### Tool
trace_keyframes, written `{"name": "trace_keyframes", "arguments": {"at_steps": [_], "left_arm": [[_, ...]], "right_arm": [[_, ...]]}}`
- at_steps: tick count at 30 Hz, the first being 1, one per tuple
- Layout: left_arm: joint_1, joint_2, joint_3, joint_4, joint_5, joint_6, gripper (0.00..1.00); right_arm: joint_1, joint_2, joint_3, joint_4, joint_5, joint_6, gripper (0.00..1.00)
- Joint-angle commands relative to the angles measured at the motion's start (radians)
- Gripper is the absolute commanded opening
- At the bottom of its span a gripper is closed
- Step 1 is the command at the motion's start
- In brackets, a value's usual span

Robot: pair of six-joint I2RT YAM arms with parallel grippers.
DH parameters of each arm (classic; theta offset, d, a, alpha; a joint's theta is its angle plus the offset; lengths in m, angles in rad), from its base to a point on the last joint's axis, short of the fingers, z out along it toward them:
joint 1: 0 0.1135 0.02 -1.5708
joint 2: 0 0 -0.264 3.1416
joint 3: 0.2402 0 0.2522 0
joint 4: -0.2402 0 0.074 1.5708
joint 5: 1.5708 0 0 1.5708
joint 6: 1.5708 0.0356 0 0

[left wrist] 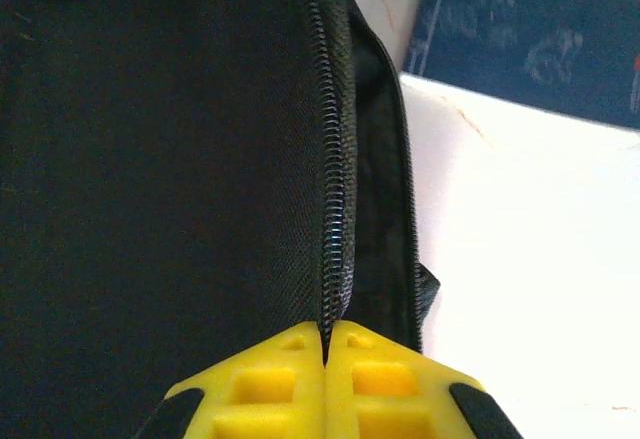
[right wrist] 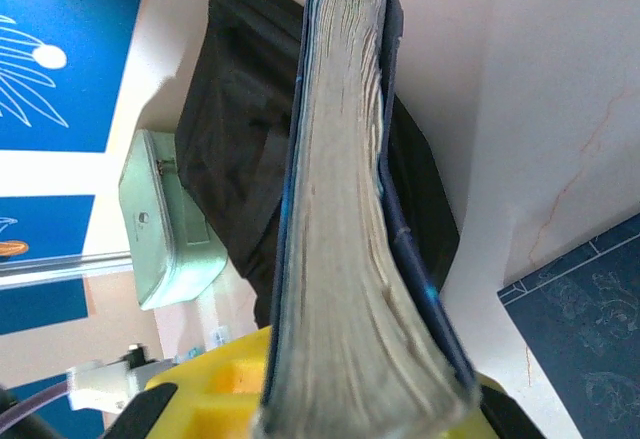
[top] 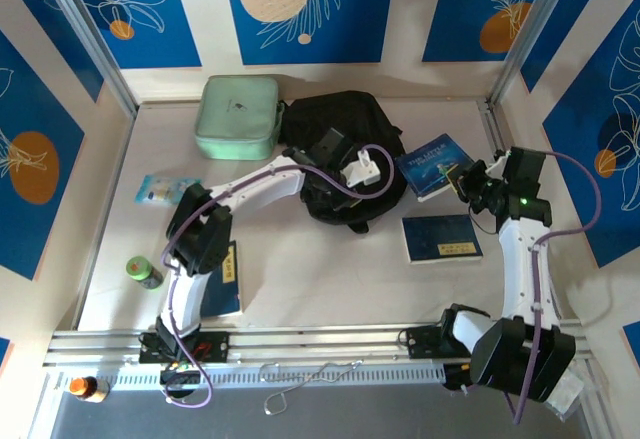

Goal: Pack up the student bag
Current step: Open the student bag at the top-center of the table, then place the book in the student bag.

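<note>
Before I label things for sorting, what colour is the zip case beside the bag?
The zip case is pale mint green, clearest in the top view.

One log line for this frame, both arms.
left gripper: shut on backpack zipper | right gripper: shut on book | book not yet in backpack

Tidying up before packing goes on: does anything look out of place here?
A small orange-topped bottle sits outside the rail at the near left corner, apart from the things on the table. Nothing looks spilled or damaged.
</note>
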Motion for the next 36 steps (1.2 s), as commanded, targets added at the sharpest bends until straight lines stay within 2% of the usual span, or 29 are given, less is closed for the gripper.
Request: {"name": "trace_keyframes", "arguments": {"at_steps": [1, 9, 12, 17, 21, 24, 30, 36], "left_arm": [[0.017, -0.059, -0.032, 0.073, -0.017, -0.035, 0.00], [0.045, -0.125, -0.100, 0.233, -0.087, -0.188, 0.00], [0.052, -0.141, -0.103, 0.271, -0.102, -0.242, 0.00], [0.051, -0.195, -0.128, 0.364, -0.095, -0.286, 0.00], [0.051, -0.232, -0.145, 0.451, -0.062, -0.307, 0.00], [0.052, -0.246, -0.147, 0.495, -0.041, -0.320, 0.00], [0.051, -0.282, -0.202, 0.632, 0.051, -0.325, 0.00], [0.052, -0.300, -0.234, 0.702, 0.149, -0.337, 0.00]], "right_arm": [[-0.021, -0.050, 0.034, -0.019, -0.004, -0.031, 0.04], [-0.037, -0.116, 0.047, -0.101, 0.016, -0.060, 0.04], [-0.035, -0.132, 0.031, -0.113, -0.018, -0.040, 0.04], [0.025, -0.199, -0.021, -0.117, 0.045, 0.011, 0.04], [0.061, -0.218, -0.043, -0.108, 0.023, 0.060, 0.03], [0.109, -0.240, -0.050, -0.111, 0.068, 0.089, 0.03], [0.227, -0.205, -0.132, 0.073, 0.003, 0.237, 0.03], [0.362, -0.133, -0.237, 0.398, 0.031, 0.418, 0.03]]}}
